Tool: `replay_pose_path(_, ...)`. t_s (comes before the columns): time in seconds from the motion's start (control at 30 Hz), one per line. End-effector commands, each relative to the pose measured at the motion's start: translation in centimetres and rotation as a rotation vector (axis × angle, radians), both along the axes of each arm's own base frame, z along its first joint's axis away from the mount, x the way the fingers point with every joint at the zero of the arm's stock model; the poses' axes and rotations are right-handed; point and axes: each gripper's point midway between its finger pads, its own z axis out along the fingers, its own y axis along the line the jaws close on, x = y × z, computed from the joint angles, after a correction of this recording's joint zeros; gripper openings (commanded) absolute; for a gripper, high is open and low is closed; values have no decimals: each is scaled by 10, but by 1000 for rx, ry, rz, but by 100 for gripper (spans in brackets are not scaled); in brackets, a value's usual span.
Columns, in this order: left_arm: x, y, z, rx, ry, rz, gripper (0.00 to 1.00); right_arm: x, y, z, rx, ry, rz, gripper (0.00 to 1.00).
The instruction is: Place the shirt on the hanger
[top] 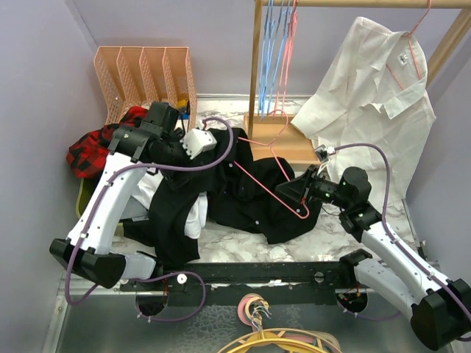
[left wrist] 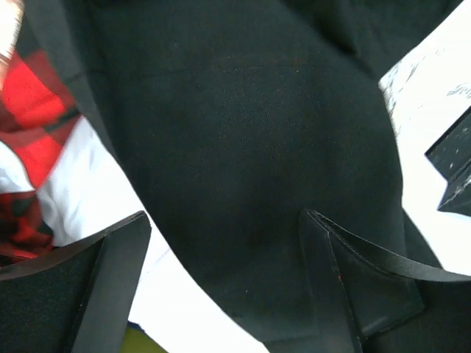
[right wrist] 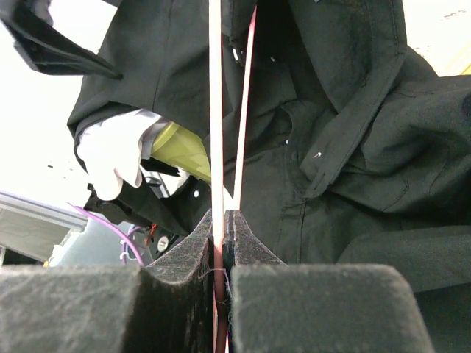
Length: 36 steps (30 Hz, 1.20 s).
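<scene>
The black shirt (top: 246, 198) lies crumpled across the middle of the marble table, and part of it hangs down at the left. The pink-red wire hanger (top: 257, 184) is held up slanted over it. My right gripper (top: 296, 195) is shut on the hanger's lower corner. In the right wrist view the wire (right wrist: 215, 110) runs straight up from the shut pads (right wrist: 223, 220), with the shirt's collar and buttons (right wrist: 324, 147) behind it. My left gripper (top: 200, 143) is over the shirt's left part. In the left wrist view its fingers (left wrist: 110, 279) stand wide apart, with black cloth (left wrist: 250, 147) just beyond them.
A red-and-black plaid garment (top: 92, 151) lies at the left, in front of an orange file rack (top: 143, 73). A wooden rack (top: 291, 143) at the back holds blue hangers (top: 274, 51) and a white shirt (top: 375, 88). White cloth (right wrist: 118, 154) and something yellow-green (right wrist: 180, 151) show under the shirt.
</scene>
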Motion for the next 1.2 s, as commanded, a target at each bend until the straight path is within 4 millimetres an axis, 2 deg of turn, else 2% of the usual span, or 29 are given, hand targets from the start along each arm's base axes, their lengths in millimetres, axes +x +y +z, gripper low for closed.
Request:
replay_pose_path(0.0,4,24,-26,112,21,70,77,-2,1,11,17,-78,24,1)
replay_pose_path(0.03,7,27,-29,125,13,83,68,-2,1,12,17,-79,22,1)
replay_pose_path(0.13,20,34,-25,144,-42,125,35,-4,0,12,21,-78,22,1)
replay_pose_path(0.2,33,37,-15,146,-100,160,12,-6,0,11,23,-73,22,1)
replay_pose_path(0.23,41,39,-6,143,-137,181,7,-7,0,10,25,-71,23,1)
replay_pose_path(0.33,62,43,29,125,-252,227,6,-9,-1,9,24,-71,21,1)
replay_pose_path(0.47,75,43,65,120,-341,217,7,-10,-2,6,22,-66,20,1)
replay_pose_path(0.57,84,44,76,143,-375,204,7,-10,-1,6,28,-61,23,1)
replay_pose_path(0.8,101,44,85,197,-403,164,8,-10,-1,9,30,-69,22,1)
replay_pose_path(0.87,114,53,97,243,-465,198,13,-10,-2,9,29,-70,21,1)
replay_pose_path(0.93,136,71,116,328,-580,286,20,-10,-1,9,28,-68,21,1)
replay_pose_path(1.03,162,94,137,481,-714,371,24,-9,-1,10,33,-70,20,1)
replay_pose_path(1.17,188,97,150,583,-805,347,25,-8,0,9,37,-69,22,1)
